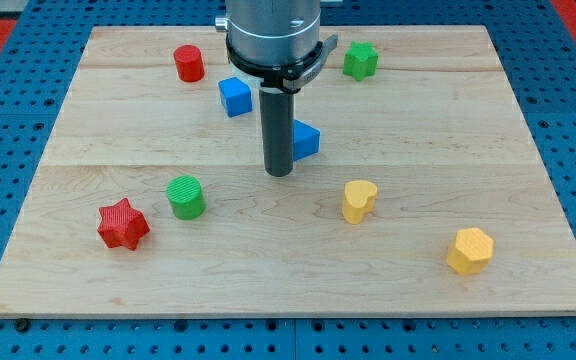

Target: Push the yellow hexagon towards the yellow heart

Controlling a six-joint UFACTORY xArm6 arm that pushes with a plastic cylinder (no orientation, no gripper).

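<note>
The yellow hexagon (469,250) lies on the wooden board (418,120) at the view's lower right. The yellow heart (359,200) lies to its left and a little higher, near the board's middle. My tip (279,172) is at the board's centre, left of and above the yellow heart, far from the hexagon. The rod stands just left of a blue block (306,140) and partly hides it.
A blue cube (235,97) and a red cylinder (189,63) lie at the upper left. A green star (361,61) is at the upper right. A green cylinder (185,196) and a red star (123,224) lie at the lower left.
</note>
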